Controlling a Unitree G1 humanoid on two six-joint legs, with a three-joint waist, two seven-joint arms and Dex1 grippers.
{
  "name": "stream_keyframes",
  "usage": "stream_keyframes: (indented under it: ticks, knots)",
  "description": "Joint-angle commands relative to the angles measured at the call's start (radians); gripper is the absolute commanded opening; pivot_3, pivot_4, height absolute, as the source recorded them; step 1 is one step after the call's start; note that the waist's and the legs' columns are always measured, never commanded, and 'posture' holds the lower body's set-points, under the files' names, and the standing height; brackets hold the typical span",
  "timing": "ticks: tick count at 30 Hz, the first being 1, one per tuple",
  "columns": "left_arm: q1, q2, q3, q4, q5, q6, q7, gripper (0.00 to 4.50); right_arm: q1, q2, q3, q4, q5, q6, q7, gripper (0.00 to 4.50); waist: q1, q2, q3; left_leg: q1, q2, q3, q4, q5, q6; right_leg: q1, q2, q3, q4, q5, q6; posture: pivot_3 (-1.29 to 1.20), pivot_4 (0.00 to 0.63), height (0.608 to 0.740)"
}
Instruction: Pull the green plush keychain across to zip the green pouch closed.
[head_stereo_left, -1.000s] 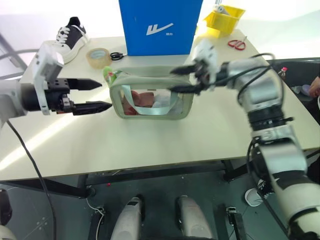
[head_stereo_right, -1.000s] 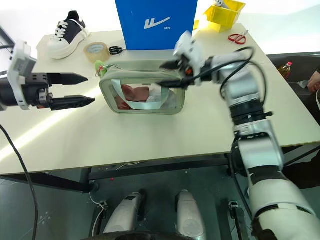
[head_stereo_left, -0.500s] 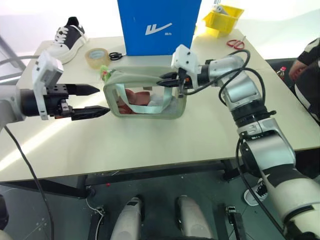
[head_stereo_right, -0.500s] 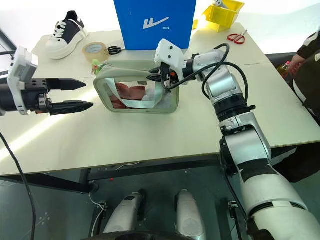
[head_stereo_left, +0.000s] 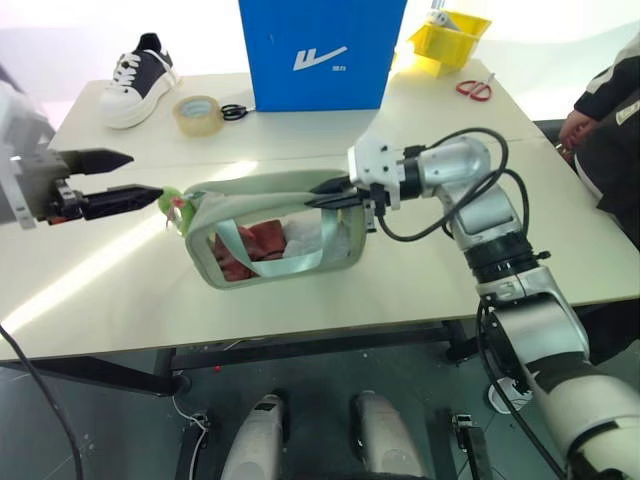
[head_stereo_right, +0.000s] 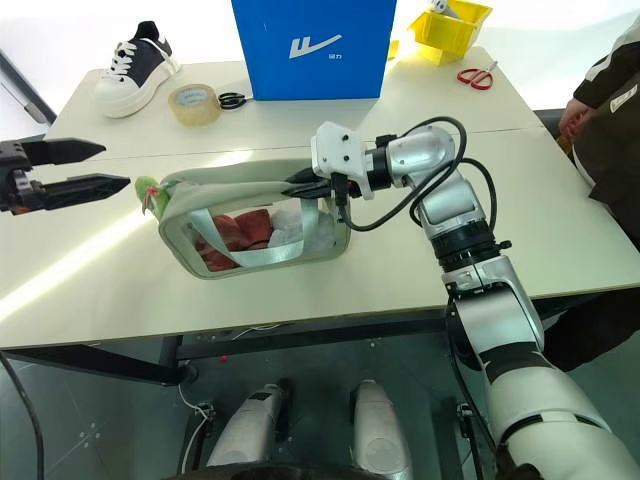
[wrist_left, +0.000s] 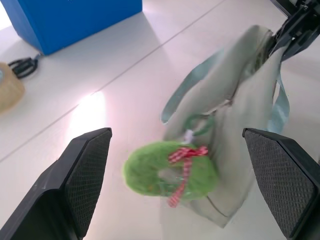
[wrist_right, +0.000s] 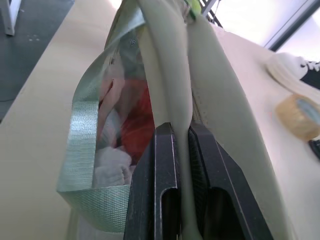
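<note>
I work in what looks like a lab or test room: a plain beige table (head_stereo_left: 300, 290) on a dark metal frame, loose cables on the grey floor below, and props along the table's far edge, a tall blue box (head_stereo_left: 320, 50), a sneaker (head_stereo_left: 137, 78), a tape roll (head_stereo_left: 197, 113).

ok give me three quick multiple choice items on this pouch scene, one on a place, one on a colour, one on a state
1. Where is the green plush keychain?
A. at the green pouch's end nearest the left gripper
B. on the shoe
C. in the yellow bin

2. What colour is the tall box?
A. red
B. blue
C. black

3. What is the right gripper doing?
A. hanging open
B. shut on the pouch's top edge
C. holding scissors

Answers:
1 A, the charm hangs at that end, between the open fingers in the left wrist view.
2 B, it is plainly blue.
3 B, the fingers pinch the fabric in the right wrist view.
</note>
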Motion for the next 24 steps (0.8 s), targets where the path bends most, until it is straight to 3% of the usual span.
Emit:
stream_keyframes:
  ticks: [1,7,10,14,17,20,24]
  knots:
    - [-0.009,0.021,0.037,0.007,0.000,-0.009,-0.006,4.50,0.018,-0.034,0.005,-0.085,0.003,0.045,0.016,0.08,0.000,0.000,0.000,0.000,0.000,0.000,0.000,0.000,0.000,0.000,0.000,0.000,0.000,0.000,0.000,0.00,0.150,0.740]
    - [0.051,0.053,0.050,-0.038,-0.018,0.033,-0.049,4.50,0.034,-0.045,-0.008,-0.167,0.024,0.140,-0.005,0.08,0.000,0.000,0.000,0.000,0.000,0.000,0.000,0.000,0.000,0.000,0.000,0.000,0.000,0.000,0.000,0.00,0.150,0.740]
    - [0.121,0.039,0.001,-0.063,0.062,-0.060,-0.039,4.50,0.040,-0.044,-0.009,-0.187,0.023,0.159,-0.018,0.08,0.000,0.000,0.000,0.000,0.000,0.000,0.000,0.000,0.000,0.000,0.000,0.000,0.000,0.000,0.000,0.00,0.150,0.740]
    - [0.127,-0.011,-0.110,-0.008,0.215,-0.234,0.019,4.50,0.035,-0.042,-0.015,-0.216,0.037,0.200,-0.029,0.08,0.006,0.000,0.000,0.000,0.000,0.000,0.000,0.000,0.000,0.000,0.000,0.000,0.000,0.000,0.000,0.00,0.150,0.740]
    - [0.073,-0.058,-0.147,0.045,0.241,-0.272,0.036,4.50,0.038,-0.043,-0.017,-0.226,0.039,0.217,-0.035,0.08,0.009,0.000,0.000,0.000,0.000,0.000,0.000,0.000,0.000,0.000,0.000,0.000,0.000,0.000,0.000,0.00,0.150,0.740]
    - [0.025,-0.092,-0.174,0.096,0.257,-0.289,0.030,3.66,0.036,-0.044,-0.018,-0.230,0.040,0.226,-0.039,0.00,0.009,-0.001,0.000,0.000,0.000,0.000,0.000,0.000,0.000,0.000,0.000,0.000,0.000,0.000,0.000,0.00,0.150,0.740]
    - [-0.043,-0.146,-0.192,0.168,0.276,-0.309,0.052,1.70,0.036,-0.044,-0.018,-0.242,0.045,0.243,-0.046,0.00,0.009,-0.001,-0.001,0.000,0.000,0.000,0.000,0.000,0.000,0.000,0.000,0.000,0.000,0.000,0.000,0.00,0.150,0.740]
